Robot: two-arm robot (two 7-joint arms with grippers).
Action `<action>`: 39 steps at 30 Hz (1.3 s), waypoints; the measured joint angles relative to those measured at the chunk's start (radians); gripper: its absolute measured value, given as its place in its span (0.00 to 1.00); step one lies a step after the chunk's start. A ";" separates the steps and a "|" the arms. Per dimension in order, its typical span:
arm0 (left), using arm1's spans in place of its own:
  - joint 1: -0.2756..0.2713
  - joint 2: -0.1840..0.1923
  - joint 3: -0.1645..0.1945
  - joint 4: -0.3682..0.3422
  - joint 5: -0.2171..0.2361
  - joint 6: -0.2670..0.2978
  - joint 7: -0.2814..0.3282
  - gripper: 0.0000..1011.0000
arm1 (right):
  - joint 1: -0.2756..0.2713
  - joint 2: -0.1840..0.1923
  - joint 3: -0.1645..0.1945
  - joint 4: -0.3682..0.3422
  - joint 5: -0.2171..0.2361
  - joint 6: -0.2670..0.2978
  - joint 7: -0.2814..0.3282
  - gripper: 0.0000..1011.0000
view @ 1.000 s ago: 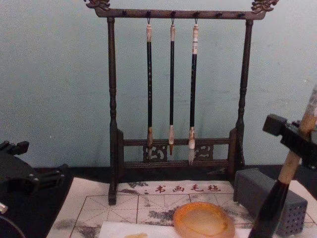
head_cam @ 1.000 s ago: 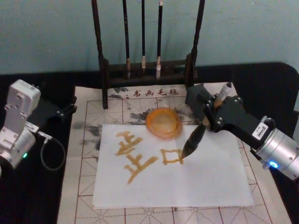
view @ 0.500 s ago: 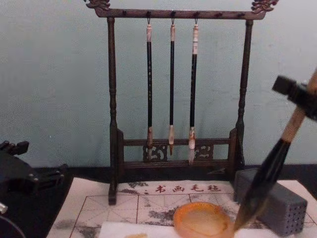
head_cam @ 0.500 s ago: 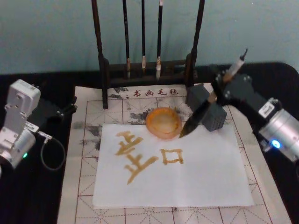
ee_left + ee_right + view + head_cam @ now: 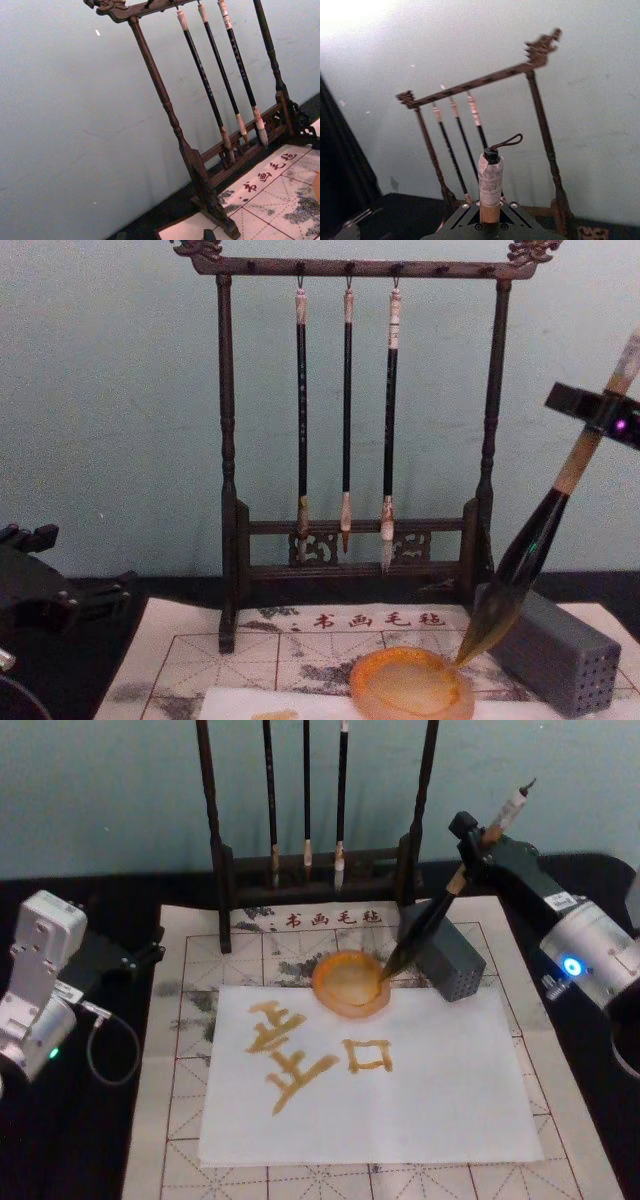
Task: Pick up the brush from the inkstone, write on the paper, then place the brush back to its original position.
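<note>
1. The right gripper (image 5: 472, 855) holds the brush (image 5: 425, 925) tight by its wooden handle.
2. The brush leans, and its tip touches the right edge of the inkstone (image 5: 324, 993).
3. The left gripper (image 5: 143, 957) sits at the far left.

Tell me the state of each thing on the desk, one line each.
brush: gripped by right hand, tilted, tip at the inkstone's rim.
inkstone: on the mat, at paper's far edge.
paper: flat, characters written on it.
thin brushes: three hanging from the rack.
left hand: parked at the left.
</note>
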 joint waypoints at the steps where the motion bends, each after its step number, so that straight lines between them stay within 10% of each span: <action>1: 0.000 0.000 0.000 0.000 0.000 0.000 0.000 0.99 | 0.006 -0.004 0.000 0.006 0.007 0.012 -0.010 0.01; 16: 0.000 0.000 0.000 0.000 0.000 0.000 0.000 0.99 | 0.130 -0.122 0.025 0.135 0.184 0.238 -0.276 0.01; 39: 0.000 0.000 0.000 0.000 0.000 0.000 0.000 0.99 | 0.164 -0.219 0.085 0.219 0.370 0.294 -0.510 0.01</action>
